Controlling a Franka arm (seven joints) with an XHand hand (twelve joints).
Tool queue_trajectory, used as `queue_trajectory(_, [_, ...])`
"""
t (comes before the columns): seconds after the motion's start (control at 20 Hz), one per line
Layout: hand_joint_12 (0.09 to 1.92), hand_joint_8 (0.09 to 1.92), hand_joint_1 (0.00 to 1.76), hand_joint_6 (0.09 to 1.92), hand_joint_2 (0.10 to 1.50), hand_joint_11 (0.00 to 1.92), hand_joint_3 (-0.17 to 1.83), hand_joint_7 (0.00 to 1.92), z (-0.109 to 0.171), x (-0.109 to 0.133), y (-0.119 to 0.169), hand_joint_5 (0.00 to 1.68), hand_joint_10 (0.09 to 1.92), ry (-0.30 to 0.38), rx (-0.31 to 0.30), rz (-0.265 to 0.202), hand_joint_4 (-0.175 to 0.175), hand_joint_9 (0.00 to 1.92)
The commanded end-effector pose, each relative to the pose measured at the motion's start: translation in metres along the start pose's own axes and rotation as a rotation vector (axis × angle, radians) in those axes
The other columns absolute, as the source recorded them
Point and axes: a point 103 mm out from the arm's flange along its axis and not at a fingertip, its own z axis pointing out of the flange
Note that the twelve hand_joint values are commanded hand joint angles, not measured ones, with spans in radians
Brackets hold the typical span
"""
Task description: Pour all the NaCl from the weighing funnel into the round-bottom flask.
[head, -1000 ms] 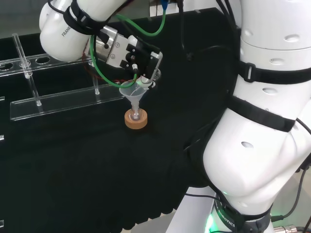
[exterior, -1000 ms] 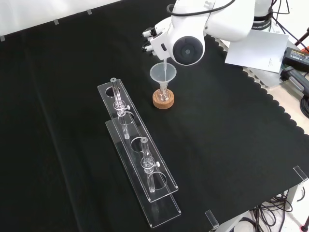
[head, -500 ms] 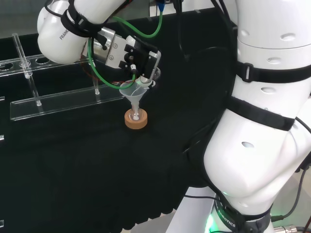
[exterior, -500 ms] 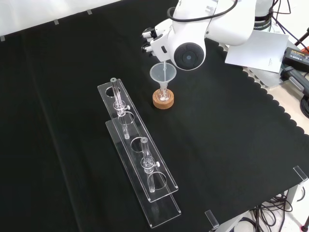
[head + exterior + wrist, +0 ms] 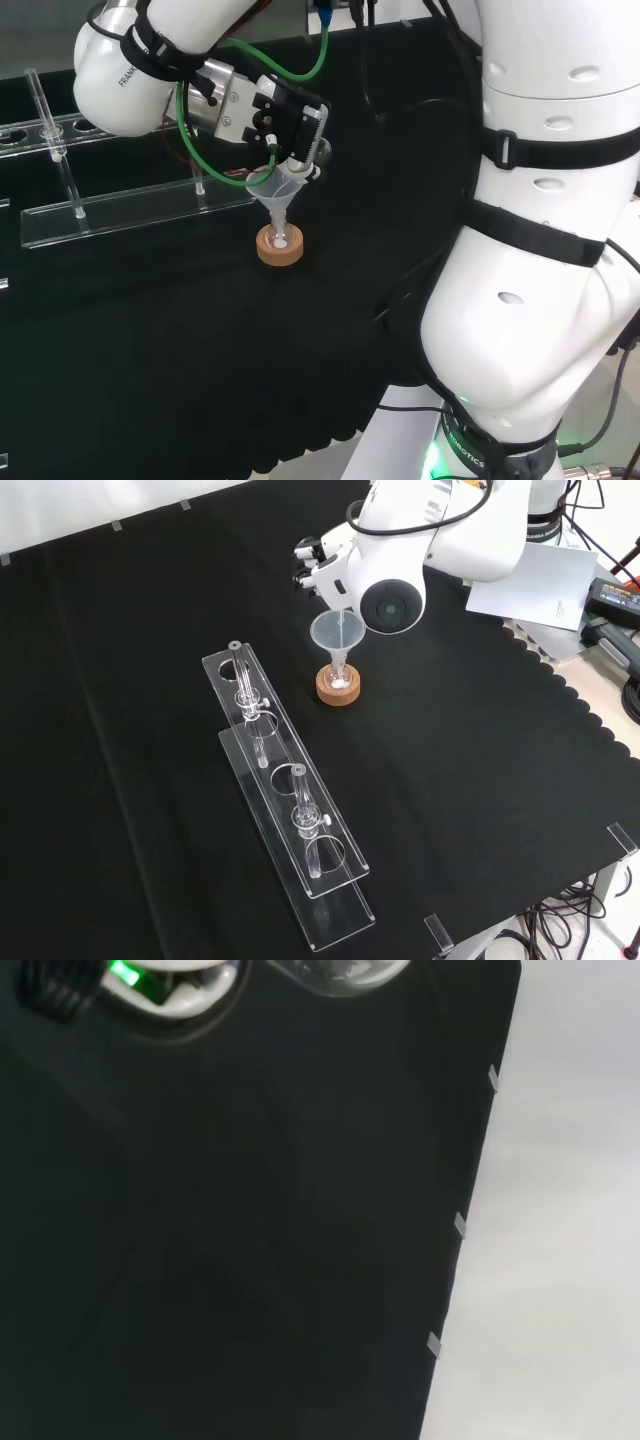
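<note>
Hand (image 5: 283,122) black-and-white, above clear conical funnel (image 5: 336,633), grip state cannot tell, possibly holding clear weighing funnel | funnel stem in small round-bottom flask on cork ring stand (image 5: 338,687) | beyond, in head view: clear acrylic rack (image 5: 120,208)

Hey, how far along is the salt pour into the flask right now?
Already done: a clear plastic funnel sits in the small round-bottom flask on its cork ring stand, and white grains lie in the flask. In hand: the black and white hand holds a clear weighing funnel tipped over the funnel's mouth. Left: whether any salt remains in it cannot be seen; afterwards it must be withdrawn.
</note>
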Motion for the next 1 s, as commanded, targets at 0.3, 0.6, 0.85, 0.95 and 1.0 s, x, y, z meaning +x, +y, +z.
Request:
queue_trajectory(0.3, [0.99,0.64,1.10,0.75,0.74,0.89,0.55,0.61,-0.0070,0.0007,-0.0018,1.21,0.23,-0.052,0.001,0.014,0.175,1.02])
queue_trajectory(0.6, [0.99,0.64,1.10,0.75,0.74,0.89,0.55,0.61,-0.0097,-0.0005,-0.0031,1.21,0.23,-0.069,0.000,0.018,0.175,1.02])
queue_trajectory(0.85, [0.99,0.64,1.10,0.75,0.74,0.89,0.55,0.61,-0.0090,-0.0011,-0.0038,1.21,0.23,-0.083,0.001,0.020,0.175,1.02])
queue_trajectory(0.95, [0.99,0.64,1.10,0.75,0.74,0.89,0.55,0.61,-0.0099,-0.0017,-0.0044,1.21,0.23,-0.087,-0.002,0.022,0.175,1.02])
queue_trajectory(1.0, [0.99,0.64,1.10,0.75,0.74,0.89,0.55,0.61,-0.0105,-0.0019,-0.0048,1.21,0.23,-0.091,-0.003,0.021,0.175,1.02])
